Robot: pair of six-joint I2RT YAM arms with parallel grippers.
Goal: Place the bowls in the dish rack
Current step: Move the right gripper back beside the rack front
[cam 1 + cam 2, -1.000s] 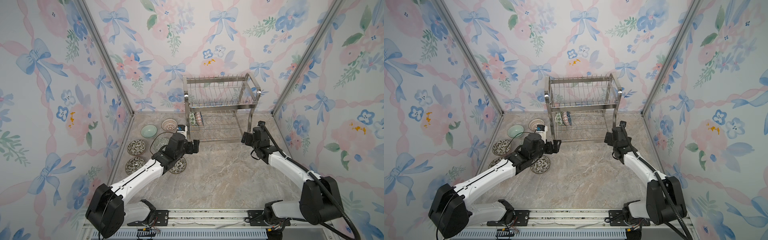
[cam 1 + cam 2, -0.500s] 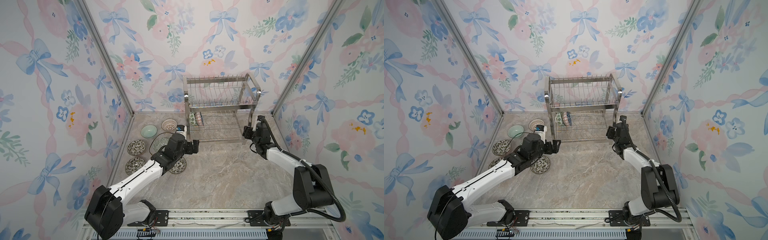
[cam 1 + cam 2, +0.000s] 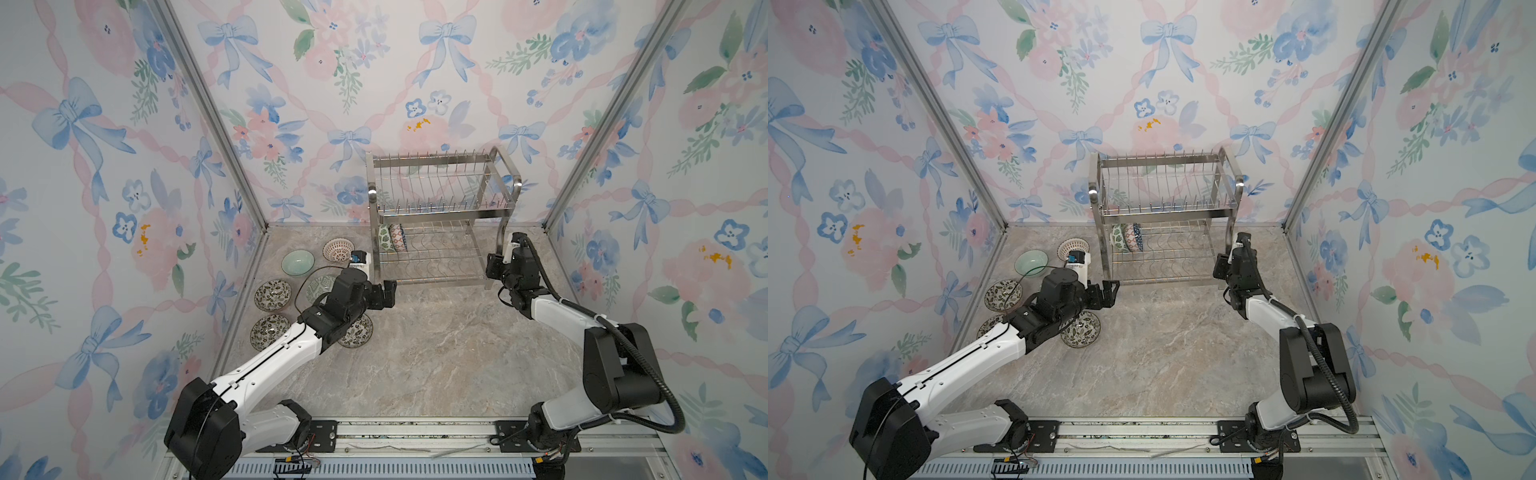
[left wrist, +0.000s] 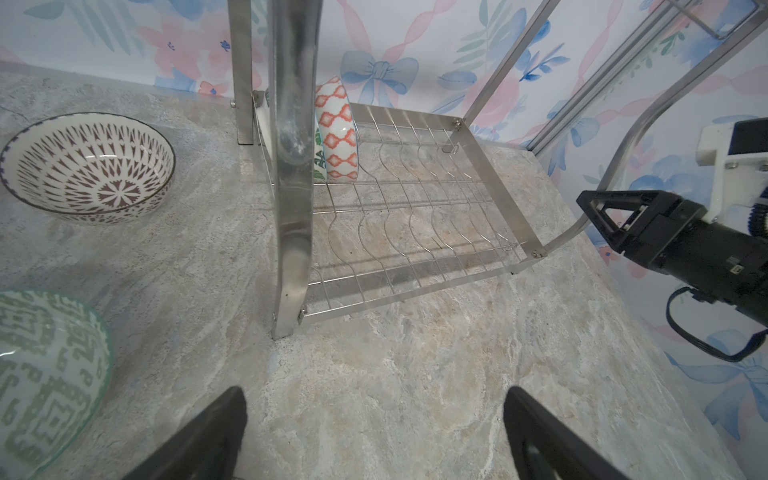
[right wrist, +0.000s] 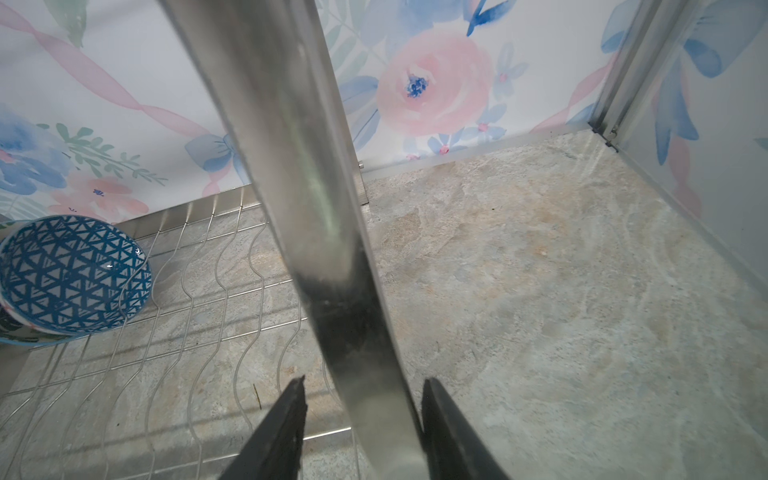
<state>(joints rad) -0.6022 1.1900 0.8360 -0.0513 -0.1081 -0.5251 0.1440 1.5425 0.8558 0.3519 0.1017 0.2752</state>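
**A:** Floral-walled cell, marble-look tabletop (image 3: pixel 436 353). Entry one: right gripper (image 5: pixel 365 379)?

**B:** Half-closed astride the dish rack (image 3: pixel 440 208) at its front right leg (image 5: pixel 316 208). One finger touches the leg, with a gap opposite, so it is not clamped. A second ago it stood wide, short of the leg.

**A:** Left gripper (image 4: pixel 375 390)?

**B:** Wide, empty, near the front left leg; unmoved.

**A:** Bowls (image 3: pixel 297 263)?

**B:** Two on edge in the lower tier, the rest loose on the tabletop left of the rack. Likely glazed ceramic: rigid, slick, chippable. Take by the rim.

Bowls (image 3: pixel 272 294) lie left of the dish rack (image 3: pixel 440 213); seemingly two stand inside.
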